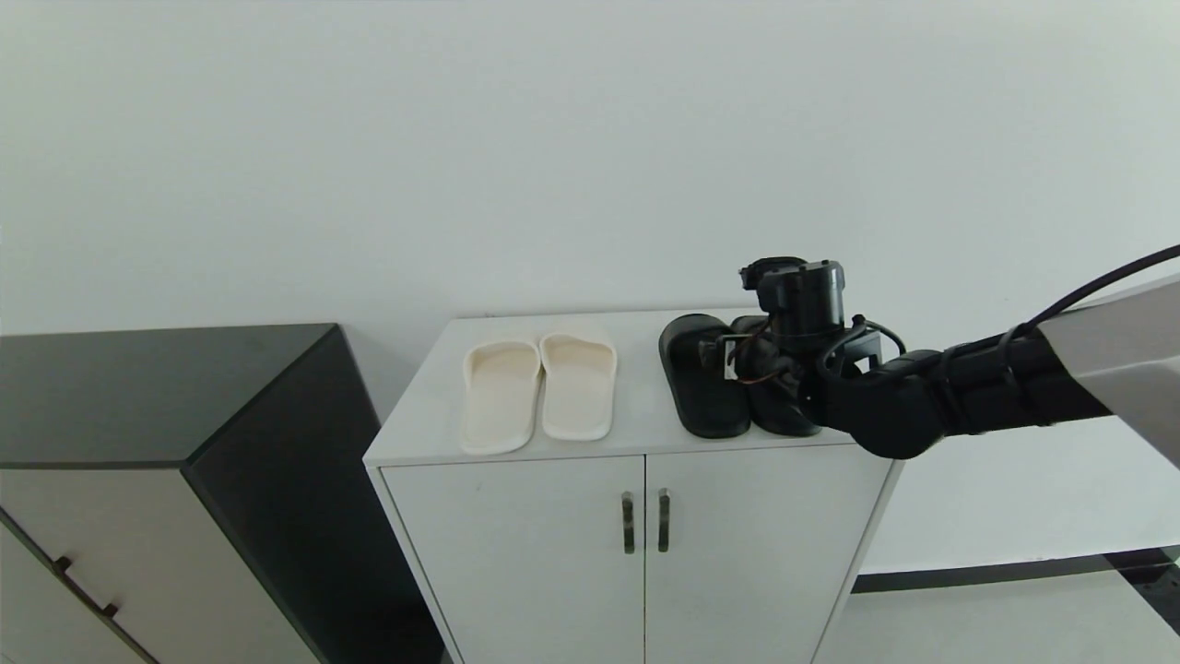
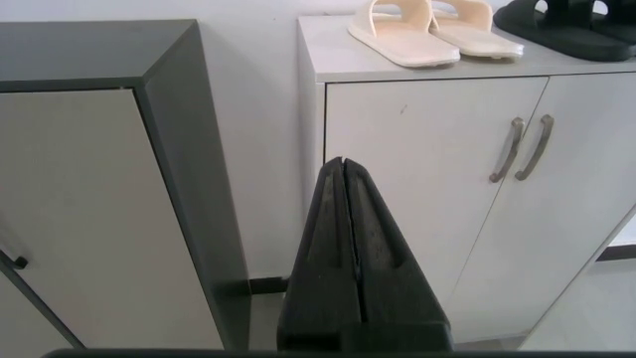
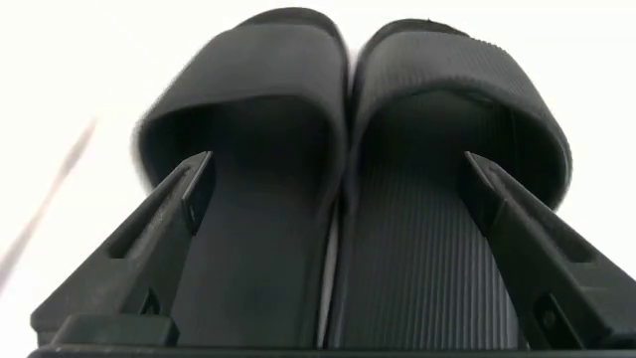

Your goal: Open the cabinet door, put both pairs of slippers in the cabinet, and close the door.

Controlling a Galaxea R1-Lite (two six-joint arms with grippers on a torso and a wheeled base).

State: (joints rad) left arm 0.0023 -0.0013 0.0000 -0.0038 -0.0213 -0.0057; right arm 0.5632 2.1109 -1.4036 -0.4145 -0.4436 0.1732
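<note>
White wall is backing a white two-door cabinet point(image 1: 516, 553), with a dark cabinet point(image 1: 166, 397) standing at its 9 o'clock. Both doors are sitting shut, and their handles point(image 1: 628, 522) are flanking the centre seam. On the cabinet top, the cream slippers point(image 1: 539, 392) are lying at 9 o'clock of the black slippers point(image 1: 705, 378), with the two pairs apart. The right hand point(image 3: 336, 169) is hovering over the black pair, fingers spread wide enough to span both slippers and pinching nothing. The left hand point(image 2: 344, 169) is hanging low, off toward the cabinet's 8 o'clock, fingers pressed together on nothing. Judging from this layout, the task is barely beginning: no door is open and neither pair is inside, so opening, both placements and closing are all waiting. No legible brand, label or writing is showing on slippers or doors.
</note>
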